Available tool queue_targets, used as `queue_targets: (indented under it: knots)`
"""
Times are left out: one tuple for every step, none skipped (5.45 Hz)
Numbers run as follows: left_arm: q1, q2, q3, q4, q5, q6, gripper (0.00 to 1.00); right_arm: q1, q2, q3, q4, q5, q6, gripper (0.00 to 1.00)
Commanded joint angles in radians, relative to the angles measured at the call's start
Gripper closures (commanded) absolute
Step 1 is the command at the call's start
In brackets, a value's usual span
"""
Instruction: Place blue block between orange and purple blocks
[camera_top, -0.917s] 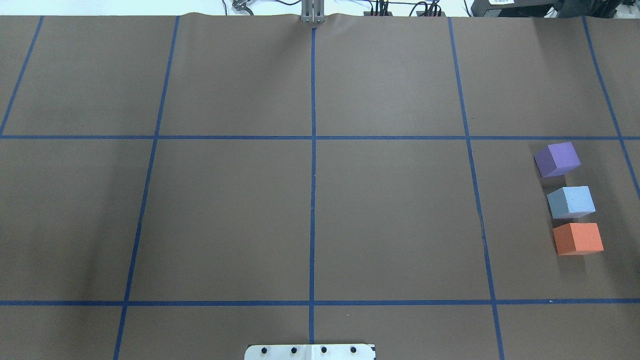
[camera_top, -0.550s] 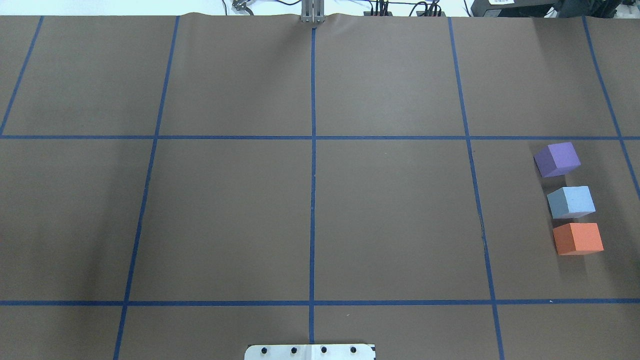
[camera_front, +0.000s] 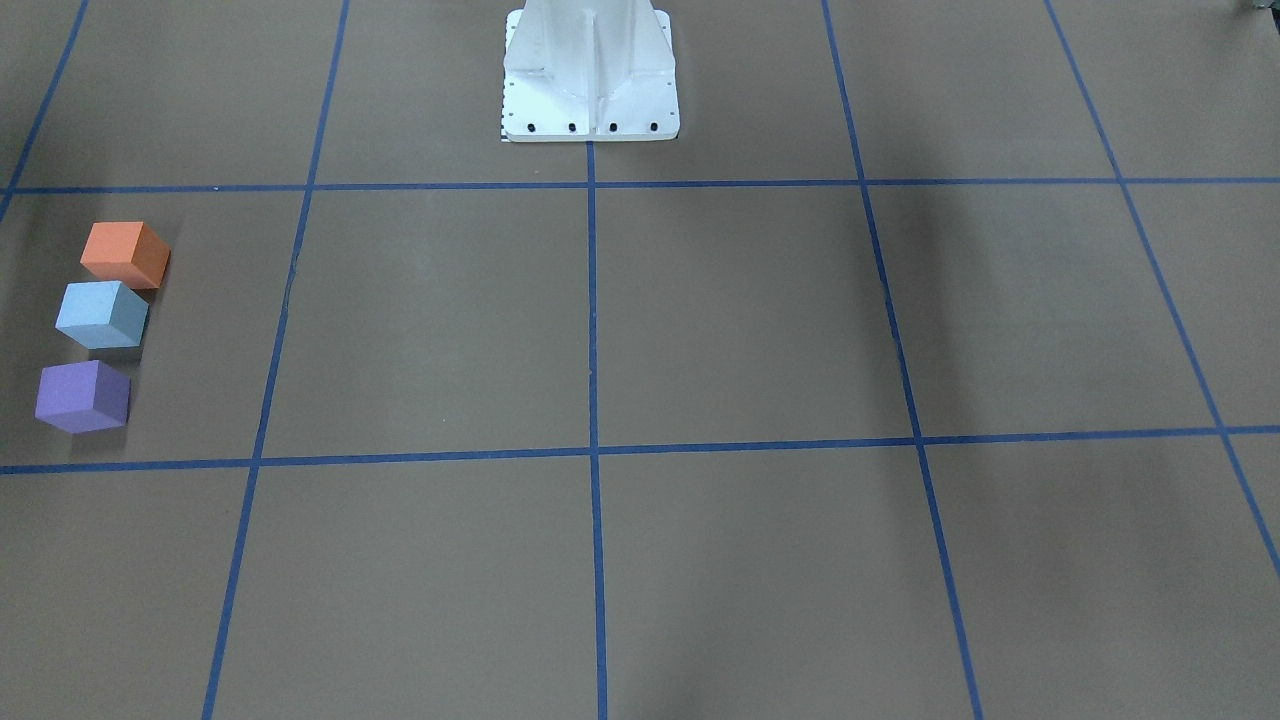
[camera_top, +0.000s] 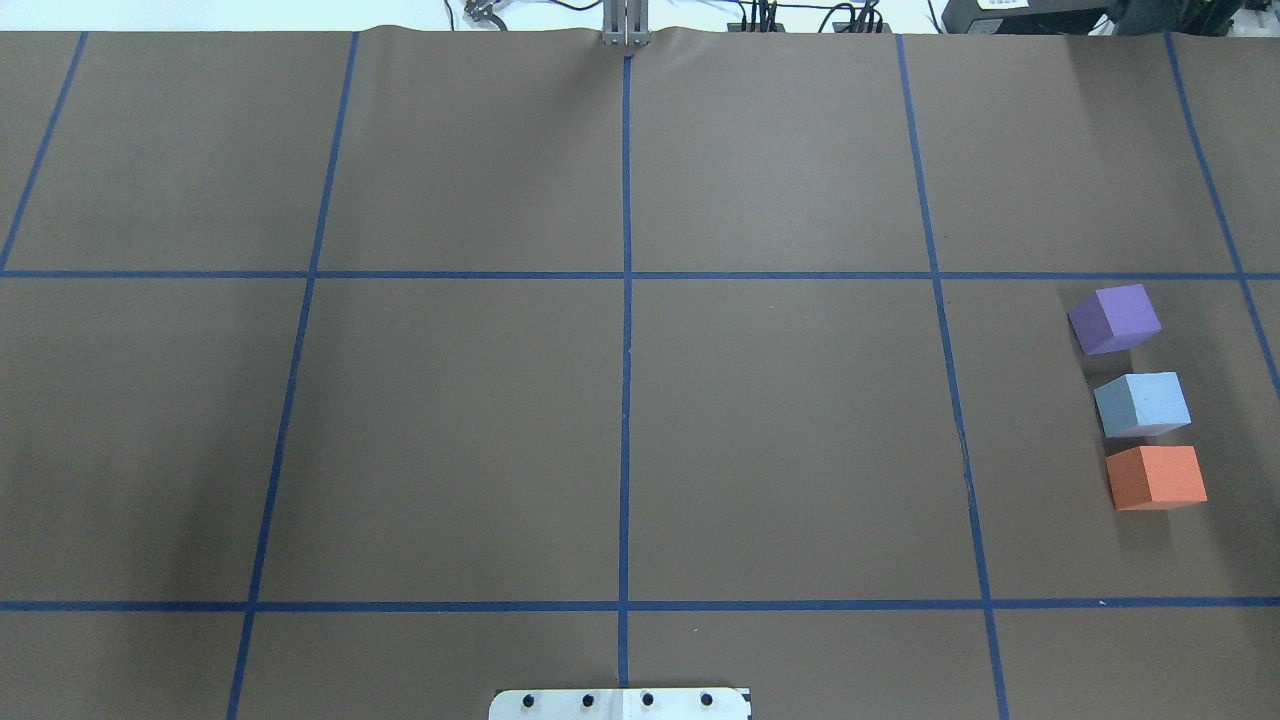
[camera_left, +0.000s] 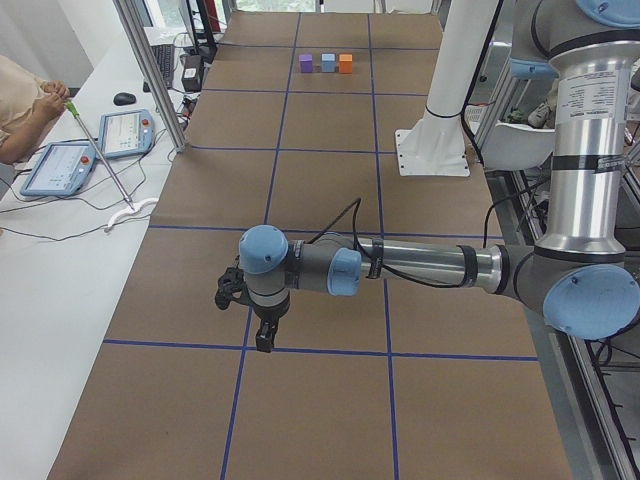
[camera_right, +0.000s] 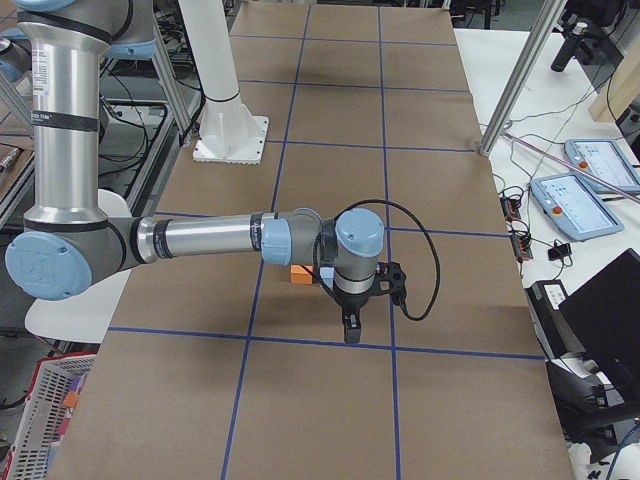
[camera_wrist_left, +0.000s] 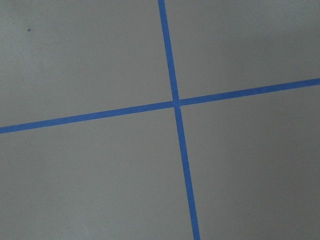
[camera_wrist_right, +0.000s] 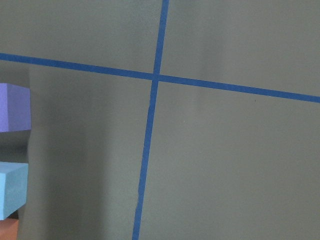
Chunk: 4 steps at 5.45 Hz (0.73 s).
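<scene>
**A:** Where is the blue block (camera_top: 1142, 404)?

**B:** On the worktop (camera_top: 780, 440), close to its right edge and about halfway between the near and far edges. It sits in a short row running along that edge. The purple block (camera_top: 1114, 319) is on its far side, and the orange block (camera_top: 1156, 478) is on the side nearer the robot.

**A:** So it's between them already?

**B:** That's my reading. There's a narrow gap to the purple block. Orange is right against it or nearly so, and I can't tell which. Purple is turned a little out of square with the other two.

**A:** And the grippers?

**B:** The right gripper (camera_right: 351, 328) hangs pointing down, just outward of the row. Its wrist camera looks at a tape crossing (camera_wrist_right: 155, 76), with slivers of all three blocks at the frame's edge. The left gripper (camera_left: 263, 338) hangs over the worktop's left half, well apart from the blocks. Both appear only in the side views, so I can't tell how far their fingers are spread. All three blocks rest on the worktop, so I judge that neither gripper carries one.

**A:** Which step, then?

**B:** The placing looks done, so this is the tail end. The next move calls for no grasp, only keeping the right arm clear of the row so nothing gets knocked.
</scene>
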Motion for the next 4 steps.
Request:
queue_targets:
  knots:
    - [0.000, 0.001, -0.005, 0.001, 0.001, 0.000, 0.00, 0.000, -0.008, 0.006, 0.001, -0.037, -0.004, 0.00]
    - [0.000, 0.006, -0.005, 0.001, 0.001, 0.000, 0.00, 0.000, -0.007, 0.008, 0.001, -0.060, -0.003, 0.00]
    - [0.000, 0.024, -0.009, 0.001, 0.001, 0.000, 0.00, -0.002, -0.010, 0.009, 0.001, -0.059, 0.002, 0.00]
    - [0.003, 0.026, -0.009, -0.001, 0.001, 0.000, 0.00, -0.002, -0.010, 0.009, 0.001, -0.059, 0.000, 0.00]
